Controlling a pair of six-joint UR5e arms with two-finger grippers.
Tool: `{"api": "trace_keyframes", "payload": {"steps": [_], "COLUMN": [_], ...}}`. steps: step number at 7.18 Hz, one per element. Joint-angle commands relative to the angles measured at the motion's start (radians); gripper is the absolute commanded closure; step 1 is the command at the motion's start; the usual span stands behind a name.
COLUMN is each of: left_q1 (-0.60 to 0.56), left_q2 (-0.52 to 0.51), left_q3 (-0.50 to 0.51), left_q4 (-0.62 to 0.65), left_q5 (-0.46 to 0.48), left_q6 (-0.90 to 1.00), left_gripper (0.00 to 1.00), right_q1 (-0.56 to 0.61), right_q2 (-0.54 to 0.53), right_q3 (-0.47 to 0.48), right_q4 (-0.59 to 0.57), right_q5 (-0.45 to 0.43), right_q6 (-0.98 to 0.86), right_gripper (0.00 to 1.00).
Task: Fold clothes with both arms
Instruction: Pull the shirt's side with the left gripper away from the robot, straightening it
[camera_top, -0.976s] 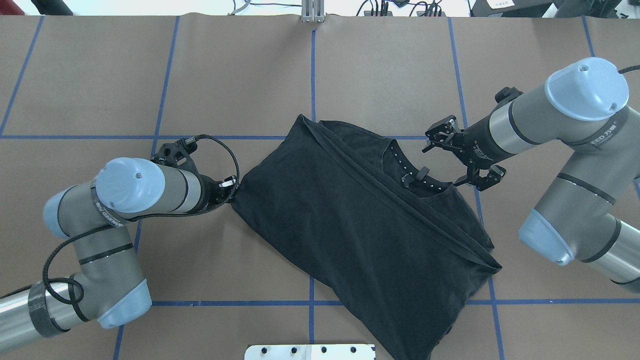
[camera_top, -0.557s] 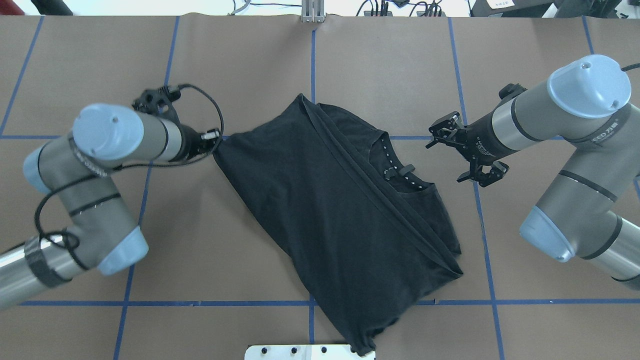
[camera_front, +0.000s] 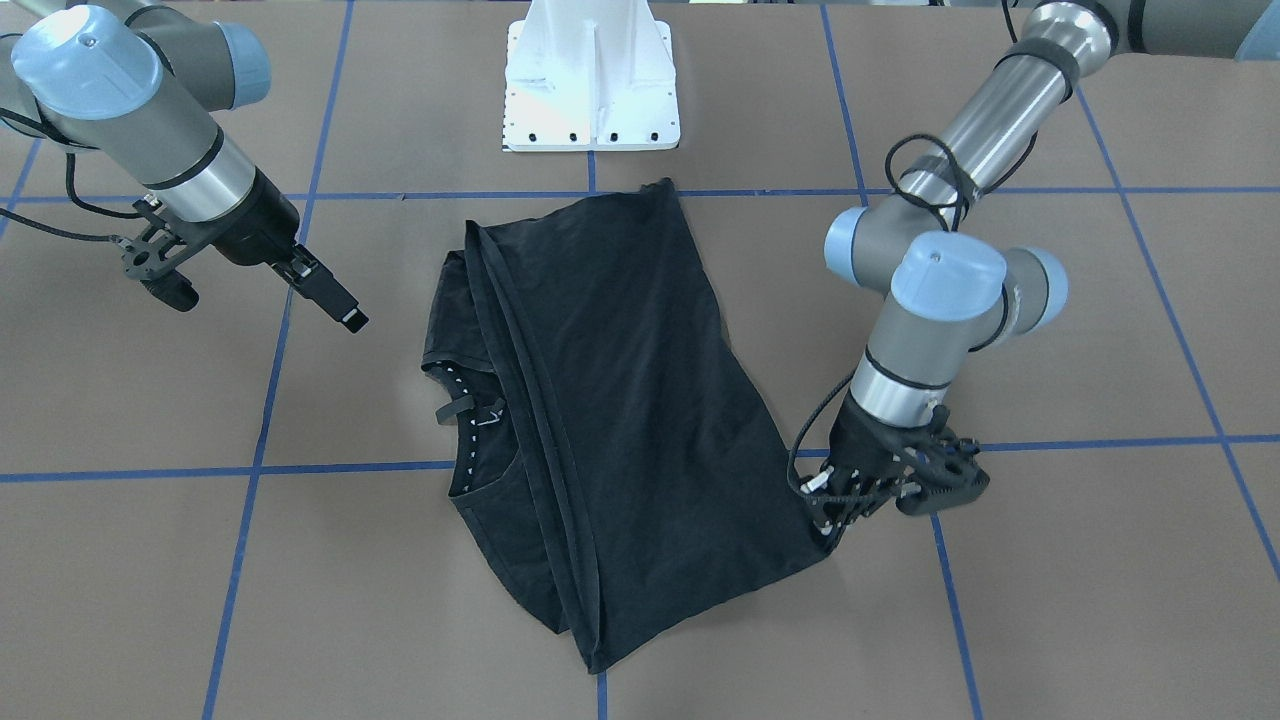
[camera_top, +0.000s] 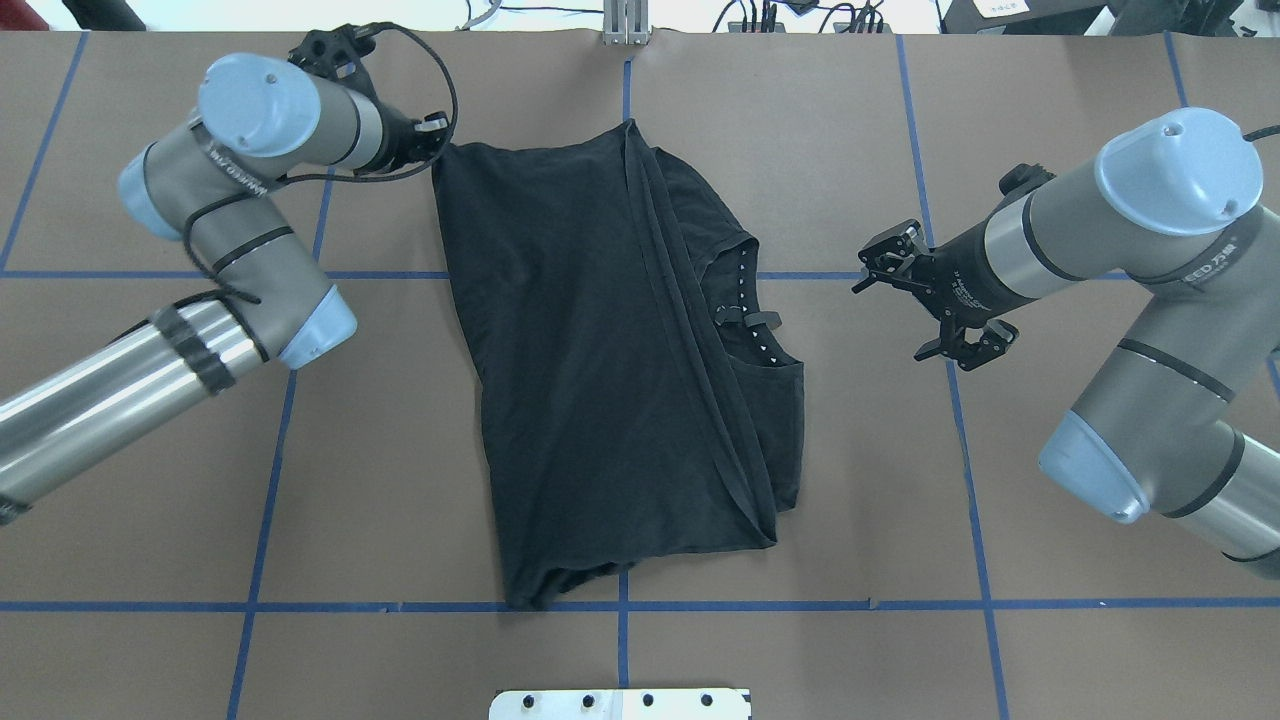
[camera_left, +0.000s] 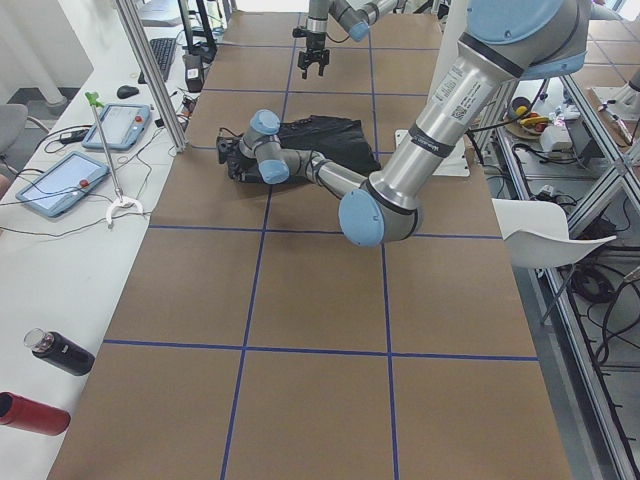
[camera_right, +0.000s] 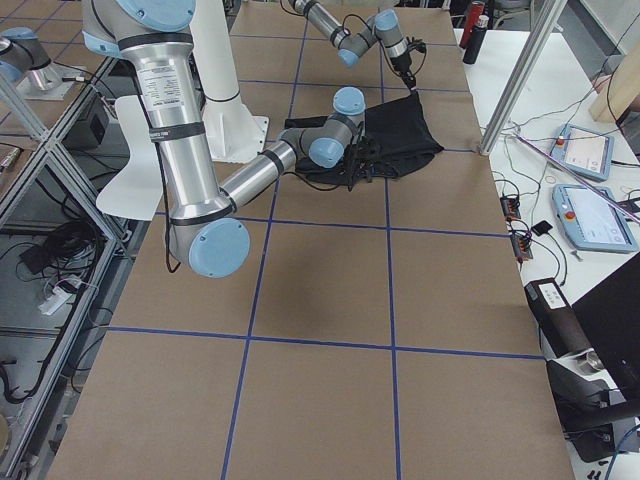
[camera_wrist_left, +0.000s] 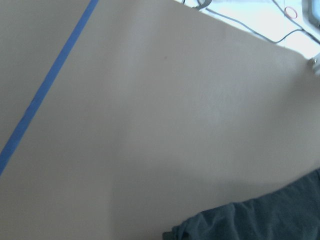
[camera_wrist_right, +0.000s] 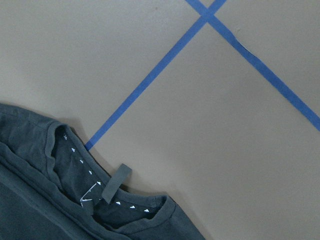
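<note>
Overhead feed first: the black T-shirt (camera_top: 600, 380) lies on the brown table (camera_top: 850, 500), folded lengthwise. Its long axis runs away from the robot, and its near hem stops just short of a blue tape line (camera_top: 800, 604). I read the left gripper (camera_top: 438, 140) as pinched closed on the shirt's far left corner. The right gripper (camera_top: 895, 318) hangs beside the collar (camera_top: 742, 290), apart from the cloth, with its fingers spread wide and nothing between them. A small hanging loop (camera_top: 747, 317) lies across the neck opening, which faces that gripper.

On the front-facing camera the left gripper sits low at the shirt's corner on the view's right, and the cloth is drawn to a point there. The right gripper is clear of the shirt on the view's left. The white pedestal base (camera_front: 590, 80) stands just past the hem nearest the robot.

From the left end of the table, the near arm reaches across to the shirt, and I cannot tell how its jaws stand from this view. The far arm's gripper is held above the table.

From the right end, the near arm's wrist covers part of the shirt, and the far arm comes down at the cloth's far corner.

My left wrist feed is mostly bare table with a rumpled dark edge of cloth at lower right.

My right wrist feed looks down on the collar, with white triangles along the neck tape, the loop, and two tape lines crossing.
</note>
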Motion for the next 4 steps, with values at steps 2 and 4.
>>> {"api": "trace_keyframes", "payload": {"steps": [2,4], "left_q1": [-0.044,-0.056], "left_q2": [-0.170,-0.184], "left_q3": [0.329,0.401], "left_q4": [-0.185,-0.224], "left_q5": [0.013,0.058], "left_q6": [0.058,0.111], "left_gripper": [1.00,1.00], "right_q1": [-0.001,-0.009], "right_q2": [0.005,0.012], "right_q3": [0.000,0.003], "right_q4": [0.000,0.000], "right_q5": [-0.005,-0.076], "right_q6": [0.000,-0.002], "right_gripper": [0.00,0.00]}}
